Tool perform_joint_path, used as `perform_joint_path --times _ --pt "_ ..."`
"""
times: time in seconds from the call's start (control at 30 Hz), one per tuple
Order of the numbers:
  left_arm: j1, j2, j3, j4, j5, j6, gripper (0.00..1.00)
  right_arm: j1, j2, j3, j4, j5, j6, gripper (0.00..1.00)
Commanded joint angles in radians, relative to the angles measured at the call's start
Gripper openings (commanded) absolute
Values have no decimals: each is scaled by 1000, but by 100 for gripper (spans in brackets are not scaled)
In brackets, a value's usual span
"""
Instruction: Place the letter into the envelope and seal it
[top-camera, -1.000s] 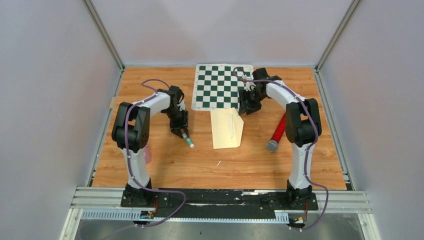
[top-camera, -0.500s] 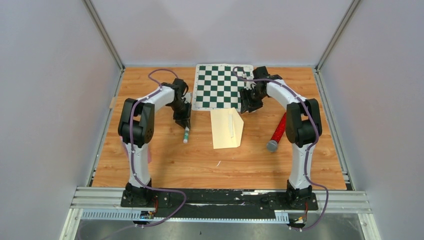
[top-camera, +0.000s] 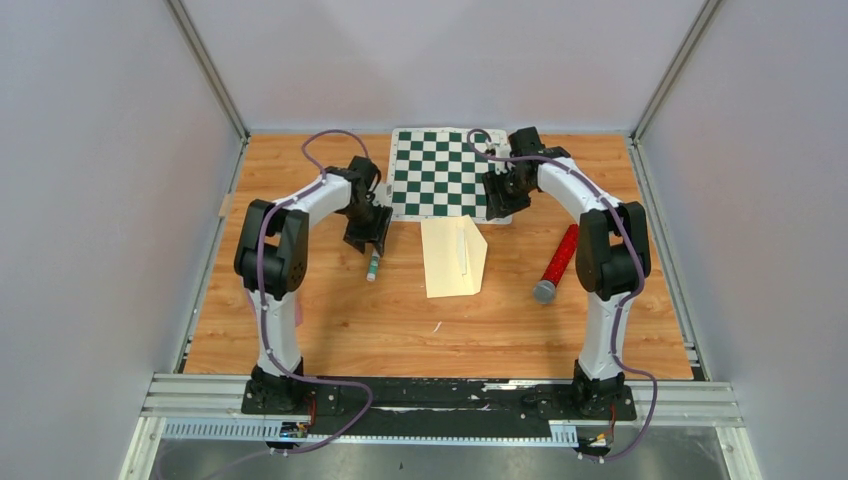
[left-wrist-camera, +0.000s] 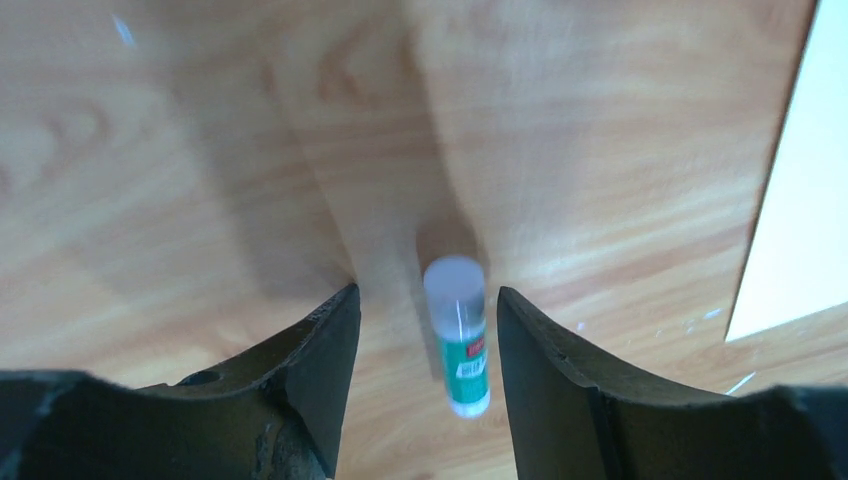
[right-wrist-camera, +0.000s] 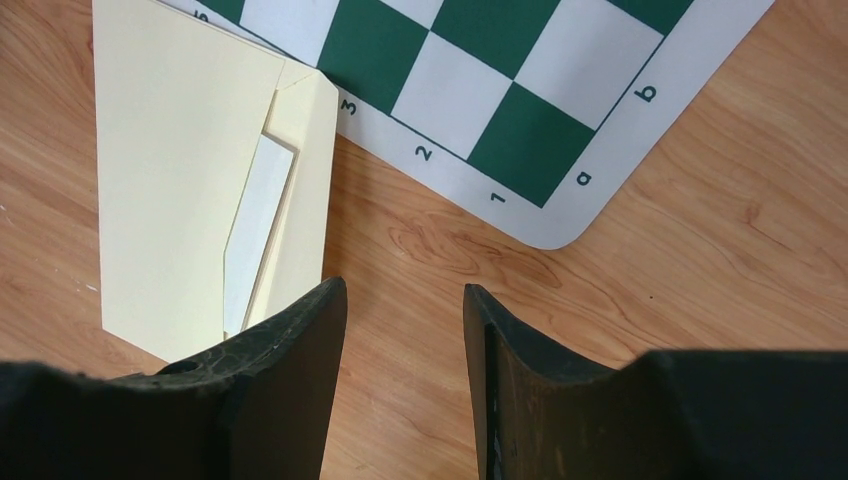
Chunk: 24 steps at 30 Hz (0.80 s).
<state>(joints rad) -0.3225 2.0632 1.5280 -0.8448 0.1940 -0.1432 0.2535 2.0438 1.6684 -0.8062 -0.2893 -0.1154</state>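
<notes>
Hovering low over the wooden table (top-camera: 330, 320), my left gripper (left-wrist-camera: 425, 298) is released: both fingers stand apart and clasp nothing. A glue stick (left-wrist-camera: 458, 335) with a green label lies on the wood between them, and I can see wood on either side of it. From above, the stick sits just left of the envelope and apart from it.

My right gripper (right-wrist-camera: 402, 290) is spread too, with only bare wood between its fingers. It hangs near the rounded near-right corner of the chessboard (right-wrist-camera: 480, 80).

The envelope (right-wrist-camera: 180, 180) lies flat in the middle of the table, cream and unprinted. Its far edge meets the chessboard's near border. Its flap is open along the right side, and a narrow strip of white paper sticks out on top of it. I take that strip for the letter (right-wrist-camera: 258, 225), partly tucked inside. I cannot make out its border from here, but the flap is not stuck down.

A red tube (top-camera: 557, 262) lies right of the envelope, well apart, its grey end toward me.
</notes>
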Motion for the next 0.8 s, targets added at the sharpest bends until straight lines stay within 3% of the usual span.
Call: perform_joint_path --times 0.0,0.17,0.57,0.63,0.73,0.77 --pt "-31 -103 -151 -8 -49 31 61 -10 -31 29 25 0 -9 47" --pt "-50 -169 -271 17 -76 6 54 -13 -6 48 21 -19 5 47" --pt "-50 -70 -211 52 -70 62 39 -14 -1 73 25 -10 0 47" --pt "-50 -70 -194 57 -54 83 32 -13 -8 76 27 -18 0 46" --pt "-49 -87 -161 60 17 155 13 -13 -25 111 27 -63 -2 46" --pt "-49 -103 -150 63 61 178 11 -14 -32 132 27 -92 -4 46"
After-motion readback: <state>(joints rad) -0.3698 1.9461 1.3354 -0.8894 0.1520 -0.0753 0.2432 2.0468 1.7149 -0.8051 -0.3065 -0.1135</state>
